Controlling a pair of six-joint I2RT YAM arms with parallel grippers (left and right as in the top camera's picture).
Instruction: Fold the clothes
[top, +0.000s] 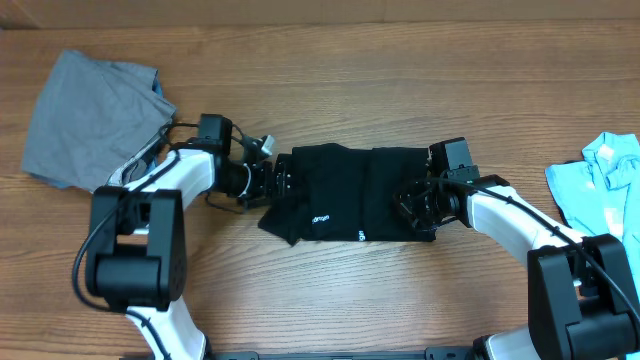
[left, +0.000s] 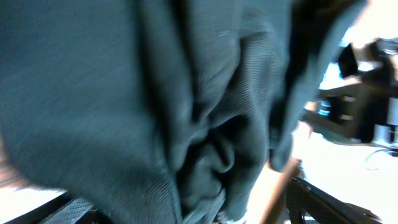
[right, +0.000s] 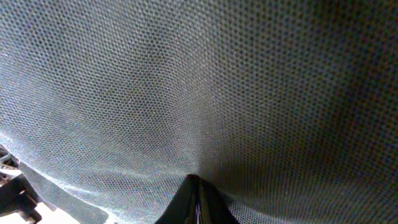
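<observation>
The black shirt (top: 345, 190) is lying in the middle of the worktop (top: 350, 300). The right gripper (top: 410, 205) is clamping its right edge. The left gripper (top: 280, 183) is meeting its left edge, with its jaws wide open.

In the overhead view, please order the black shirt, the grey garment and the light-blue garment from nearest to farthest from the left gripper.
1. black shirt: in the middle, its left edge right at the left gripper.
2. grey garment: in the upper left of the picture, on the gripper's other side.
3. light-blue garment: at the right edge of the picture, clearly farthest.
</observation>
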